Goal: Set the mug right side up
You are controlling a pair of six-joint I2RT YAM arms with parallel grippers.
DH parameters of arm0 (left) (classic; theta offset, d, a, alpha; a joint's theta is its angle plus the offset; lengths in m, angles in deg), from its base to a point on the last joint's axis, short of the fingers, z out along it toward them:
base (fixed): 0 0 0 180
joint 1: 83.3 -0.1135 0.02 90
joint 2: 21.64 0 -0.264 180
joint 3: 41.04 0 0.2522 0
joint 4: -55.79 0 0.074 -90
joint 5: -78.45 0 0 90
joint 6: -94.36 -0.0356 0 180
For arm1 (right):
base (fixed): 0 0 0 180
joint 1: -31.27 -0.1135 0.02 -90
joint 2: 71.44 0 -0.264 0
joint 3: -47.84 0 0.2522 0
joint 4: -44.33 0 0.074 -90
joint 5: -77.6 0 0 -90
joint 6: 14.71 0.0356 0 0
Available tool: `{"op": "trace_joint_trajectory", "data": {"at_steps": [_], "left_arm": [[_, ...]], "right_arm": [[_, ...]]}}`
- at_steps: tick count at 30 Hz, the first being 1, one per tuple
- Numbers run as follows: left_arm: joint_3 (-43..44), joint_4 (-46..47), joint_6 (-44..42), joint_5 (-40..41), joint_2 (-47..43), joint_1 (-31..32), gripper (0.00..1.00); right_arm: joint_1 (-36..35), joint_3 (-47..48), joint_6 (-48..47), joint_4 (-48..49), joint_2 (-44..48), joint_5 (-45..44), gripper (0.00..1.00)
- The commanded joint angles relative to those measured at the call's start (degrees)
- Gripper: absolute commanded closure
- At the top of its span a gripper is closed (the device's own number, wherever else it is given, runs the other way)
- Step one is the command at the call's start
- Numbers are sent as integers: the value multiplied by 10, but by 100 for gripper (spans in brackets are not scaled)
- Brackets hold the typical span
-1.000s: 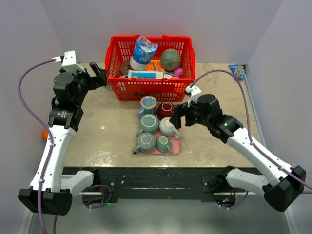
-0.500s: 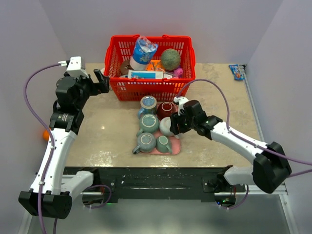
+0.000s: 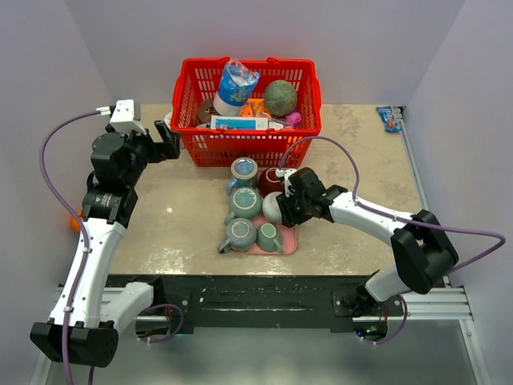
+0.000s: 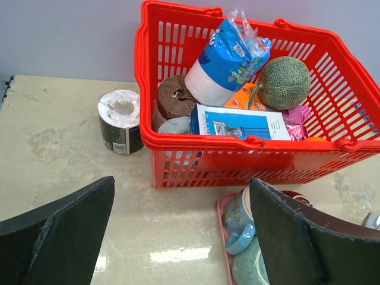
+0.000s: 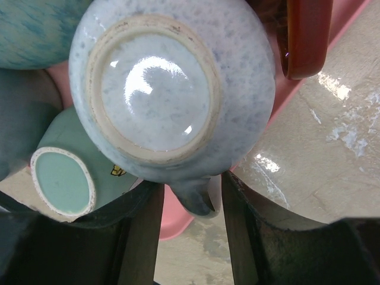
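Observation:
A pale speckled mug [image 3: 273, 208] stands upside down on the pink tray [image 3: 289, 241], at its right edge. The right wrist view shows its glazed base [image 5: 154, 89] facing up and its handle [image 5: 196, 199] pointing toward the camera. My right gripper [image 3: 282, 210] reaches in from the right. Its fingers [image 5: 139, 237] stand on either side of that handle, half closed, with narrow gaps still showing beside it. My left gripper [image 3: 168, 132] hovers wide open with nothing in it, near the left end of the basket, above the table [image 4: 178, 237].
Several other mugs crowd the tray: a blue one [image 3: 244, 171], a dark red one [image 3: 271, 180], teal ones [image 3: 243, 204] and a mint one upside down. A red basket [image 3: 248, 150] of goods stands behind. A tape roll [image 4: 120, 119] sits to its left.
My right arm has come down onto the tray. Its jaws have narrowed from wide open to half closed around the upside-down mug's handle. The left arm has barely shifted.

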Motion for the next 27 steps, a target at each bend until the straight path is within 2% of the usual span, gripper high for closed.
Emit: {"op": "trace_joint_trajectory", "data": {"at_steps": [1, 7, 20, 22, 24, 25, 26, 27], "left_arm": [[-3, 25, -20, -11, -9, -3, 1], [6, 29, -16, 24, -19, -3, 1], [-24, 52, -22, 24, -49, -3, 1], [-25, 52, -20, 24, -49, -3, 1], [-26, 54, -19, 24, -48, -3, 1], [-27, 55, -17, 24, -48, -3, 1], [-28, 55, -16, 24, -47, -3, 1], [-29, 54, -15, 24, -48, -3, 1]], "right_arm": [[-3, 28, -13, 12, -12, -35, 53], [-14, 28, -15, 11, -17, -92, 61], [-30, -23, -21, 94, 43, -102, 61], [-30, -27, -22, 100, 43, -101, 63], [-31, -28, -23, 97, 36, -99, 76], [-31, -26, -23, 95, 33, -99, 93], [-31, -24, -23, 91, 33, -99, 100], [-30, -24, -23, 88, 33, -101, 100]]}}
